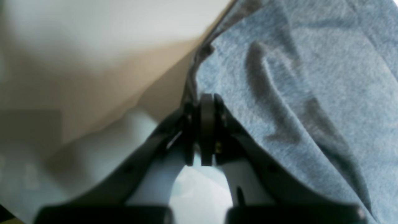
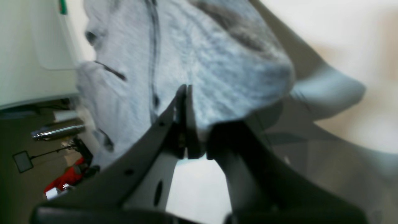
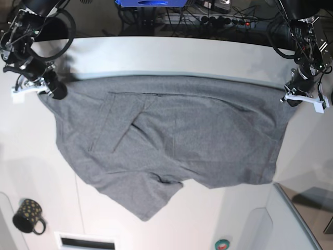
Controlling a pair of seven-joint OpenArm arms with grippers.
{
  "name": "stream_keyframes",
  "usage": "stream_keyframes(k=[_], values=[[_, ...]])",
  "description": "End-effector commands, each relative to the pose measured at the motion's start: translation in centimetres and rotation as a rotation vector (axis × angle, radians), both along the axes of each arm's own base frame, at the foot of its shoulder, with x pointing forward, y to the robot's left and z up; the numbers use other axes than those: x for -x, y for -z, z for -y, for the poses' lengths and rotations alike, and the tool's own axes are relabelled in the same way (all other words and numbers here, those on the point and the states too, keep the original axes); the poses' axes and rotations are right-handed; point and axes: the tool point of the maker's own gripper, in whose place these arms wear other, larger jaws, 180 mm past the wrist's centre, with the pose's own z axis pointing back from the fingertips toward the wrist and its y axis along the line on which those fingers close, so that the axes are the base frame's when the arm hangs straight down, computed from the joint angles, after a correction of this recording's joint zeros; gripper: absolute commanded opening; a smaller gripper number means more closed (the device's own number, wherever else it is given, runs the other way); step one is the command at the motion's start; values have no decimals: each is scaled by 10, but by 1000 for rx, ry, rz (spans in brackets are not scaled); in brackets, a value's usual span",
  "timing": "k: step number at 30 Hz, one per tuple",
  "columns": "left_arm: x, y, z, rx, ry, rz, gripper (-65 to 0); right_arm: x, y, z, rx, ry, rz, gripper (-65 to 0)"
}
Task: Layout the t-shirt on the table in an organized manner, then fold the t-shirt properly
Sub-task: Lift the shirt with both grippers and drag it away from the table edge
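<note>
One mug (image 3: 27, 215), one t-shirt (image 3: 171, 140) (two pincers)

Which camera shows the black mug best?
The base view: the black mug sits whole on the table near its lower left corner, apart from the t-shirt. Neither wrist view shows it, only cloth and hands.

The heather-grey cotton t-shirt (image 3: 171, 151) lies spread on the smooth white table (image 3: 156, 52); a black dotted mug (image 3: 28, 215) stands at the front-left corner.
</note>
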Motion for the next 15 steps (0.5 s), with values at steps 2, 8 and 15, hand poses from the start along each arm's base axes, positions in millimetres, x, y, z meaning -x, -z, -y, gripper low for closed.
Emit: stream_keyframes(k=[2, 8, 15], values=[[-7, -14, -8, -30, 5, 38, -650, -6, -9, 6, 20, -1, 34, -644], [-10, -35, -3, -67, 39, 80, -650, -2, -13, 13, 39, -48, 13, -644], [-20, -54, 1, -93, 67, 123, -650, -16, -42, 21, 50, -11, 1, -644]])
